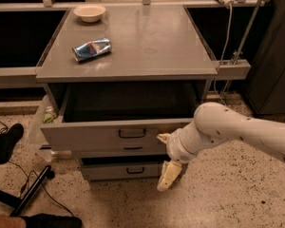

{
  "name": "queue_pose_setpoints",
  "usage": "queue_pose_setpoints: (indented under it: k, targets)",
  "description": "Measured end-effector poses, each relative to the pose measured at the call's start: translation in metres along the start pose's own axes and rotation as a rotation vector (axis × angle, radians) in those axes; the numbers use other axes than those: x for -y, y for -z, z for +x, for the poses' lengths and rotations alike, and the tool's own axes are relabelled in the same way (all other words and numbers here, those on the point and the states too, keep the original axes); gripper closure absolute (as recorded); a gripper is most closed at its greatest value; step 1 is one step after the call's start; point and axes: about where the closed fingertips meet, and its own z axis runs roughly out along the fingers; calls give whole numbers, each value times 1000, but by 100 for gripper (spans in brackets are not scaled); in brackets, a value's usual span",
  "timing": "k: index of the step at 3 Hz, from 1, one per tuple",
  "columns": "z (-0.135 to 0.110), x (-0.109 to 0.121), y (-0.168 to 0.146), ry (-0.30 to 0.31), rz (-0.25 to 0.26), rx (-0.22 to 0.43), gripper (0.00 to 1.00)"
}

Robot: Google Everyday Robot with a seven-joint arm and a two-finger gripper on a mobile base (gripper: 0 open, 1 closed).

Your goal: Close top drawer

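1. The top drawer [85, 137], a wide grey metal box with a flat front and a small dark loop handle [132, 133] in the middle, is pulled well out from under the grey metal table [147, 46]. Its dark inside is open to view.
2. The long axis of the front runs from left to right across the view. To close, the drawer must travel across this axis, straight back under the tabletop.
3. The gripper [162, 161], a cream two-finger hand at the end of the thick white arm [237, 132], is at the right part of the drawer front, to the right of the handle and near the right corner.
4. Its fingers are spread wide and hold nothing. The upper finger [163, 137] lies at the face of the front, and the lower one hangs down before the two lower grey drawers [128, 170]. I cannot confirm that the upper finger really touches.
5. So the drawer lies behind the gripper, on the cabinet side, and most of its width lies to the left of it.
6. In my judgement a push from this place is off centre and may turn the drawer a little on its runners; a straight push into the cabinet is needed.
7. A white bowl [90, 12] and a crushed blue can [91, 49] rest on the tabletop, well apart from the gripper.
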Motion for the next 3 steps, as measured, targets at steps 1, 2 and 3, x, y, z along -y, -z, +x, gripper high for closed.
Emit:
queue_pose_setpoints:
  k: [1, 2, 3]
  targets:
    - [0, 0, 0, 0, 0, 0, 0]
    - [3, 16, 2, 4, 44, 9, 0]
    - [7, 52, 6, -1, 98, 4, 0]
